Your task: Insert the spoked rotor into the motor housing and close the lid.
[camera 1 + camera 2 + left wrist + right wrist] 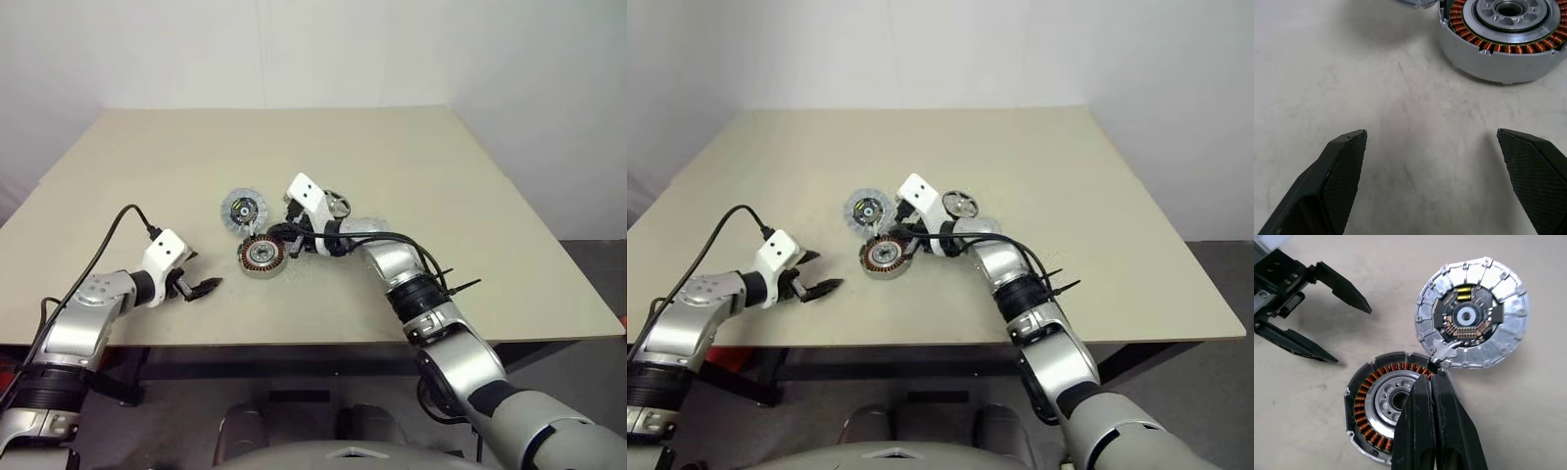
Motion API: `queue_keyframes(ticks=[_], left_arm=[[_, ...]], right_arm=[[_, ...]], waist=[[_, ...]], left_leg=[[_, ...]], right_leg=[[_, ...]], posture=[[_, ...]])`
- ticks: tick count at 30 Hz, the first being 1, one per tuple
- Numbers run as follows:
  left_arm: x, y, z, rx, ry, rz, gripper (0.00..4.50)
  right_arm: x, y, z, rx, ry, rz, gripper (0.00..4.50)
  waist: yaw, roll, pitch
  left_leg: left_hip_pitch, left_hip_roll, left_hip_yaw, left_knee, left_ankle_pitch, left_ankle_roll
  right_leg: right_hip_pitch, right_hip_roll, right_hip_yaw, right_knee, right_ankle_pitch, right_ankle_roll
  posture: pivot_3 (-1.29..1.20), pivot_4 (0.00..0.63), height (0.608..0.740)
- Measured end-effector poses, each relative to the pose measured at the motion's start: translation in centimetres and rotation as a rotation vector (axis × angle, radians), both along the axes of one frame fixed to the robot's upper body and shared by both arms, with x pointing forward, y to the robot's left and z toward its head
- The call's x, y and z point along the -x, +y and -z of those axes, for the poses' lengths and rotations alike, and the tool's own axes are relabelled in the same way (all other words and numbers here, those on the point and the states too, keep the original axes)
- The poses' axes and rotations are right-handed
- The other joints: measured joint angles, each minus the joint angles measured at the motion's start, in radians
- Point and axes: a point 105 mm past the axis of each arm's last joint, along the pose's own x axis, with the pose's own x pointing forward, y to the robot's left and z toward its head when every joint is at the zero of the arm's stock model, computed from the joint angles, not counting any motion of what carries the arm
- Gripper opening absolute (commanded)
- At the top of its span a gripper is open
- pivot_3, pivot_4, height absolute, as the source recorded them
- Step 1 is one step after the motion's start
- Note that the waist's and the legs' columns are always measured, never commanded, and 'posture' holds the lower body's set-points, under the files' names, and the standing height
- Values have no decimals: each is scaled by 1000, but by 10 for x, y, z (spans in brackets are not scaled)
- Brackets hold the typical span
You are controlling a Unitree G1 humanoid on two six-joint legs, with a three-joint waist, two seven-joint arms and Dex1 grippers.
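Note:
The motor housing (262, 255), a short metal ring with copper coils inside (1364, 406), lies on the table near the middle. Just behind it lies the lid (243, 209), a pale silvery disc with a dark centre (1498, 298). The spoked rotor (336, 204), a small round wheel, lies farther right, behind my right wrist. My right gripper (1430, 379) is shut with nothing in it, and its tips hang over the housing's rim on the lid's side. My left gripper (201, 287) stands open and empty on the table left of the housing (1508, 58), a short gap away.
The beige table (392, 147) spreads wide around the parts, with its front edge close below my left gripper. A black cable runs along each forearm. White walls stand behind the table.

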Motion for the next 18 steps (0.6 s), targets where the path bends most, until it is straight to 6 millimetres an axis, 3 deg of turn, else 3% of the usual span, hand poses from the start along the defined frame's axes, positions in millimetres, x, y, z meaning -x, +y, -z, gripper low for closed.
queue_keyframes(ticks=[3,5,12,18], left_arm=[[0,-2,0,2,0,3,4500],[0,-2,0,2,0,3,4500],[-1,-3,1,5,0,5,4500],[-1,-6,2,14,-2,9,4500]], right_arm=[[-1,-11,-4,19,-24,-10,49],[-6,-25,-7,41,-54,6,427],[-29,-61,-20,33,-131,156,2707],[-68,-105,-41,-203,36,519,2707]], waist=[[1,0,0],[2,0,0],[-1,0,0],[1,0,0]], left_leg=[[0,0,0,0,0,0],[0,0,0,0,0,0],[-1,0,0,0,0,0],[-1,0,0,0,0,0]], right_leg=[[0,0,0,0,0,0],[0,0,0,0,0,0],[0,0,0,0,0,0],[0,0,0,0,0,0]], posture=[[0,0,740],[0,0,740],[0,0,740],[0,0,740]])
